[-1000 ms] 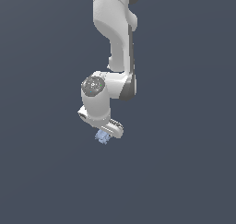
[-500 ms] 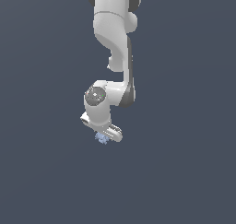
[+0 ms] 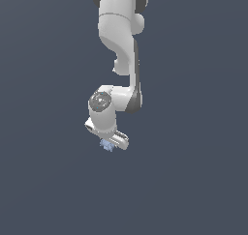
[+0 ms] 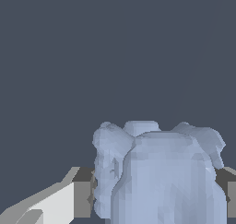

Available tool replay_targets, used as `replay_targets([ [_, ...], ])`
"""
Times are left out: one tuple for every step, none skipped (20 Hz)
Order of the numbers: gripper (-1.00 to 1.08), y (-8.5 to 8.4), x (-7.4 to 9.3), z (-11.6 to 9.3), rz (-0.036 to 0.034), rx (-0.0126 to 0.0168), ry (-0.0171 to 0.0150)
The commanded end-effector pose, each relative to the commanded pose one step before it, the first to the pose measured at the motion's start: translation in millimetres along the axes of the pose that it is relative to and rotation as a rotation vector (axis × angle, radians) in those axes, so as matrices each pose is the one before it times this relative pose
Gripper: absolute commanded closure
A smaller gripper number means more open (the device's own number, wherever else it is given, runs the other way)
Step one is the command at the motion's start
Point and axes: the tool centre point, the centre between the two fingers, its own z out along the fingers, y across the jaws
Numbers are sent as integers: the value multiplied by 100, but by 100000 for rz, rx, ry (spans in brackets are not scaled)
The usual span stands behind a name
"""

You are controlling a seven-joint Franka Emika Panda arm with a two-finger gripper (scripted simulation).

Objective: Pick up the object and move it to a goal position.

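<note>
Closest to the wrist camera, the object (image 4: 159,177) fills the lower middle of the wrist view: a pale blue, lumpy mass with rounded knobs along its upper edge and faceted sides. One grey finger (image 4: 83,197) presses against its flank, and a sliver of the opposite finger shows at the picture's far edge, so the jaws are pinching the object from both sides. A white piece of the gripper body lies beside the nearer finger. Beyond the object there is only a flat dark slate backdrop.

In the exterior view the gripper (image 3: 110,143) points downward at the end of the white arm (image 3: 121,45), with the object (image 3: 106,145) showing as a small blue speck poking out just beneath it, toward the exterior view's left of the fingers. The rounded wrist joint sits directly above the gripper, and the arm rises from there to the top edge of the frame against the same plain dark background
</note>
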Motion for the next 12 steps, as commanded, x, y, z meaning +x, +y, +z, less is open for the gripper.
replay_targets([
  [108,21,15,29,28,-18,12],
  [108,0,0,0,0,0,0],
  [108,-3,-6,-24,0,0,0],
  [108,-8,-9,-26,0,0,0],
  [108,-23,-26,-79,0,0,0],
  [108,-38,-43,-132,0,0,0],
  [108,-54,-60,-185,0,0,0],
  [108,-69,-77,-239,0,0,0],
  [108,-85,-95,-293,0,0,0],
  [108,-101,-113,-348,0,0,0],
  [108,-117,-130,-404,0,0,0],
  [108,-134,-148,-461,0,0,0],
])
